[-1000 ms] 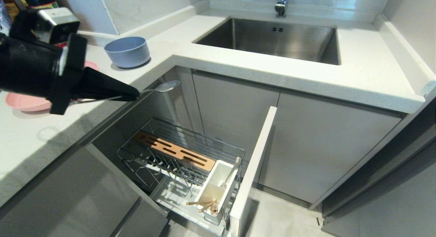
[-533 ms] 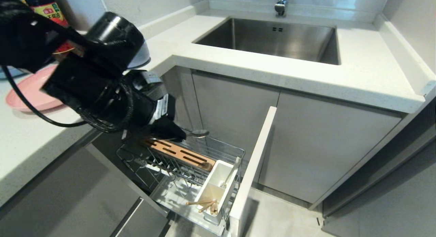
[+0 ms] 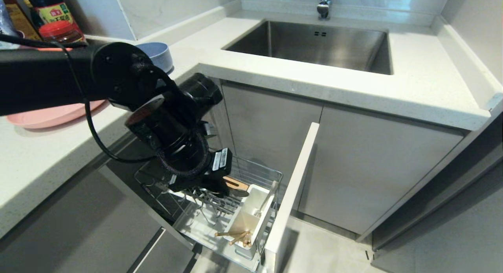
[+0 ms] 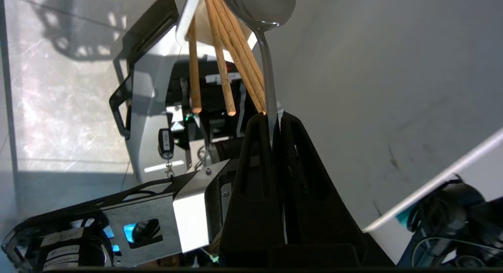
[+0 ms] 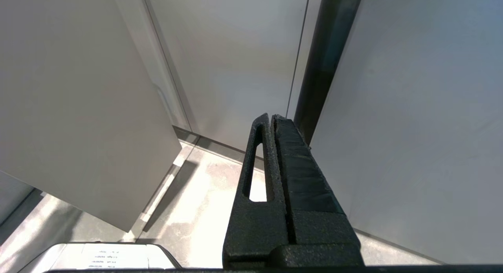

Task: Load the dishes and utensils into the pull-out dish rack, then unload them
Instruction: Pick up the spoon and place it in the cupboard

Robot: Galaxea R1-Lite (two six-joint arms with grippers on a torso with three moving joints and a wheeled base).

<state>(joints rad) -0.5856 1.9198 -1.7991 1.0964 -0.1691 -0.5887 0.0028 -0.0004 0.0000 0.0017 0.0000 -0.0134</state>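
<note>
My left gripper (image 3: 226, 191) reaches down over the pull-out dish rack (image 3: 261, 173), just beside its white utensil box (image 3: 251, 212). It is shut on the handle of the metal spoon (image 4: 268, 72), whose bowl points away from the fingertips (image 4: 255, 123) toward the box. Wooden chopsticks (image 3: 237, 236) (image 4: 220, 68) stand in that box, right next to the spoon. The pink plate (image 3: 47, 116) and pale blue bowl (image 3: 163, 55) sit on the counter at the left. My right gripper (image 5: 271, 118) is shut and empty, pointing nearly level in front of the cabinets.
The rack's pale-grey cabinet front (image 3: 294, 186) stands pulled out to the right of the basket. A slotted wooden block (image 3: 237, 182) lies across the rack. The sink (image 3: 314, 45) and tap (image 3: 324, 4) are behind, sauce bottles (image 3: 51, 13) at the far left.
My left arm has swung off the counter's edge and down to the rack, carrying the spoon from above the open cabinet to beside the utensil box. The right arm kept still.
</note>
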